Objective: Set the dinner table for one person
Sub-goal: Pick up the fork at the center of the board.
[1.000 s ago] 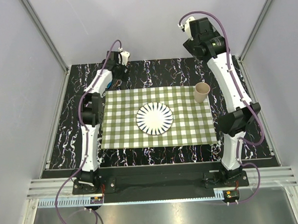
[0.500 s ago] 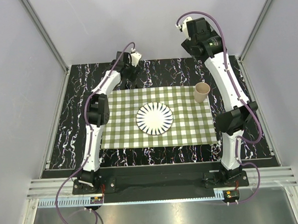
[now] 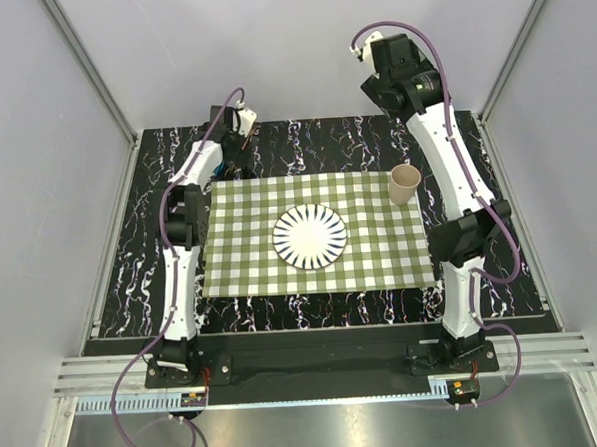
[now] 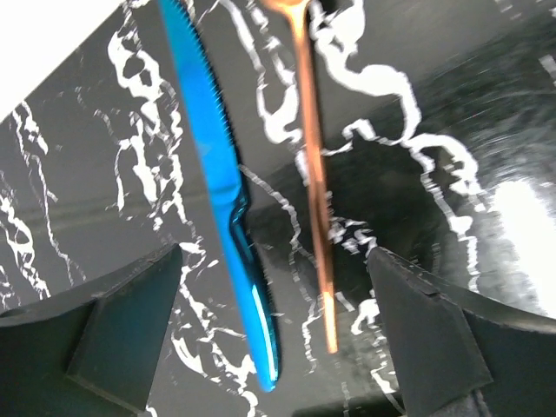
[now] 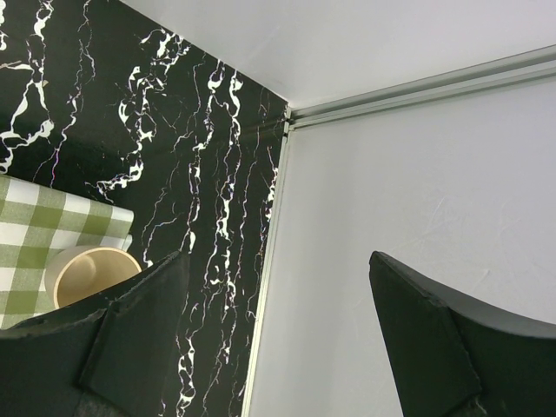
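My left jaws gape over a glossy blue metal knife (image 4: 221, 187) beside a slim copper utensil (image 4: 314, 174) on the black veined counter (image 3: 314, 143), overhead view's upper left. My right jaws are apart and empty. The knife looks thin and slippery; I'd pinch its handle.

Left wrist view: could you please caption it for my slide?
Open left tool above a blue knife and copper utensil, side by side on the dinner table.

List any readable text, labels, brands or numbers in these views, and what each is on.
None can be read.
The paper cup, striped plate, checked cloth, blue knife, copper utensil and dinner table show no lettering.
The small fittings at the arm bases are too small to tell.
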Robot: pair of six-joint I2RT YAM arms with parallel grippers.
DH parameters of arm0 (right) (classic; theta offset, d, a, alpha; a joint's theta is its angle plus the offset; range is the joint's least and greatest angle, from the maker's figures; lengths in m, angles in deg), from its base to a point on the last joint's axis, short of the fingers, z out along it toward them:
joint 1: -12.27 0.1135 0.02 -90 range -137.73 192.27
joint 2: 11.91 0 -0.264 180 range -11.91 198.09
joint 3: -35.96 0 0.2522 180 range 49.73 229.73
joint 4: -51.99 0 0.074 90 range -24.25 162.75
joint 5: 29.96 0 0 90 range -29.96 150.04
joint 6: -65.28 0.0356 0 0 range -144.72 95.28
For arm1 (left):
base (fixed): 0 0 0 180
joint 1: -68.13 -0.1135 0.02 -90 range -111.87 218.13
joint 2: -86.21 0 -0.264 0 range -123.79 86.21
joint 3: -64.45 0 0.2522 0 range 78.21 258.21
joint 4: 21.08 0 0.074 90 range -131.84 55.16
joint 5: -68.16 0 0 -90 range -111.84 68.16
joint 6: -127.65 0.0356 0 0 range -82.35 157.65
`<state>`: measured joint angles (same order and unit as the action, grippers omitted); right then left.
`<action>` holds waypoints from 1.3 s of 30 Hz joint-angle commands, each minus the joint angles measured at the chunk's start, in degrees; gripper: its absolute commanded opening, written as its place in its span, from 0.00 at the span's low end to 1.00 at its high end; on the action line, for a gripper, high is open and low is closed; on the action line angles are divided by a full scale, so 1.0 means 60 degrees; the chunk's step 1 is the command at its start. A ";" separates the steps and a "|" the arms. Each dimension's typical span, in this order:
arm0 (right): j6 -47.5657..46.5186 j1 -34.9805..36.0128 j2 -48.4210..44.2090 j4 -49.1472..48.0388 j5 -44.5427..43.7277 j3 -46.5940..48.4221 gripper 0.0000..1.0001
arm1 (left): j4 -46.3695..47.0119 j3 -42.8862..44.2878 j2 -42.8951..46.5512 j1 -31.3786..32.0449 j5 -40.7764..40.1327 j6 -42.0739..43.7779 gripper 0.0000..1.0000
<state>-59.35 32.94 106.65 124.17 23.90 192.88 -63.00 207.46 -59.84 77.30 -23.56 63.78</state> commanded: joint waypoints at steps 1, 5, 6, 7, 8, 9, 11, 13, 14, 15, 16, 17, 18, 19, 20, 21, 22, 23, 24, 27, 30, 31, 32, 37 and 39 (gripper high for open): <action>-0.0058 0.0159 0.0044 -0.0126 -0.0231 0.0458 0.91 | 0.0021 0.0313 0.0085 0.0054 0.0155 -0.0034 0.97; -0.0029 0.0159 0.0103 -0.0126 -0.0246 0.0516 0.91 | 0.0050 0.0489 0.0115 -0.0136 0.0212 -0.0443 0.99; -0.0029 0.0145 0.0117 -0.0112 -0.0246 0.0531 0.91 | 0.0050 0.0547 0.0086 -0.0166 0.0227 -0.0545 0.99; -0.0029 0.0159 0.0161 -0.0140 -0.0232 0.0589 0.91 | 0.0065 0.0548 0.0071 -0.0209 0.0227 -0.0561 0.99; -0.0029 0.0159 0.0190 -0.0126 -0.0231 0.0619 0.91 | 0.0065 0.0577 0.0056 -0.0224 0.0227 -0.0605 0.99; -0.0029 0.0174 0.0205 -0.0112 -0.0231 0.0633 0.91 | 0.0050 0.0563 0.0013 -0.0239 0.0227 -0.0619 0.99; -0.0014 0.0188 0.0264 -0.0126 -0.0202 0.0692 0.91 | 0.0036 0.0534 0.0027 -0.0312 0.0549 -0.0693 0.99; -0.0029 0.0203 0.0337 -0.0126 -0.0202 0.0736 0.91 | 0.0021 0.0388 0.0114 -0.0327 0.0958 -0.0693 0.99; -0.0029 0.0218 0.0352 -0.0126 -0.0188 0.0751 0.91 | 0.0021 0.0300 0.0187 -0.0327 0.1134 -0.0649 0.99; -0.0043 0.0218 0.0366 -0.0126 -0.0202 0.0765 0.91 | -0.0023 0.0168 0.0304 -0.0327 0.1527 -0.0620 0.99; -0.0043 0.0232 0.0381 -0.0126 -0.0188 0.0794 0.91 | -0.0067 0.0124 0.0349 -0.0327 0.1734 -0.0620 0.99; -0.0058 0.0218 0.0381 -0.0141 -0.0188 0.0809 0.91 | -0.0110 0.0065 0.0378 -0.0327 0.1896 -0.0576 0.97; -0.0058 0.0218 0.0381 -0.0155 -0.0188 0.0838 0.91 | -0.0140 -0.0008 0.0422 -0.0327 0.2057 -0.0590 0.97; -0.0058 0.0232 0.0381 -0.0155 -0.0188 0.0839 0.91 | -0.0169 -0.0038 0.0422 -0.0327 0.2102 -0.0605 0.92; -0.0058 0.0218 0.0381 -0.0170 -0.0202 0.0824 0.91 | -0.0242 0.0006 0.0379 -0.0327 0.2131 -0.0576 0.87; -0.0058 0.0218 0.0381 -0.0156 -0.0217 0.0824 0.91 | -0.0533 0.0195 0.0277 -0.0327 0.2248 -0.0590 0.82; -0.0058 0.0232 0.0381 -0.0155 -0.0217 0.0824 0.91 | -0.0710 0.0341 0.0189 -0.0356 0.2307 -0.0619 0.82; -0.0058 0.0232 0.0381 -0.0170 -0.0217 0.0824 0.91 | -0.0842 0.0444 0.0144 -0.0371 0.2380 -0.0649 0.83; -0.0058 0.0247 0.0381 -0.0170 -0.0217 0.0824 0.91 | -0.1061 0.0576 0.0086 -0.0385 0.2540 -0.0692 0.86; -0.0073 0.0232 0.0396 -0.0185 -0.0217 0.0868 0.91 | -0.1340 0.0548 0.0071 -0.0400 0.2688 -0.0532 0.93; -0.0087 0.0262 0.0425 -0.0185 -0.0217 0.0912 0.91 | -0.1633 0.0635 -0.0002 -0.0386 0.2718 -0.0444 0.94; -0.0087 0.0247 0.0425 -0.0199 -0.0231 0.0941 0.91 | -0.1678 0.0621 -0.0003 -0.0400 0.2718 -0.0429 0.95; -0.0087 0.0247 0.0440 -0.0214 -0.0217 0.0956 0.91 | -0.1707 0.0621 -0.0017 -0.0400 0.2718 -0.0415 0.94; -0.0073 0.0247 0.0483 -0.0229 -0.0232 0.1014 0.90 | -0.1898 0.0621 -0.0178 -0.0400 0.2688 -0.0487 0.81; -0.0073 0.0247 0.0484 -0.0229 -0.0246 0.1058 0.91 | -0.1927 0.0709 -0.0208 -0.0400 0.2732 -0.0546 0.74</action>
<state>-59.40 33.63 109.14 124.10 23.55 196.64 -72.92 208.84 -60.13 75.25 -8.56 60.41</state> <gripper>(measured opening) 0.907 0.776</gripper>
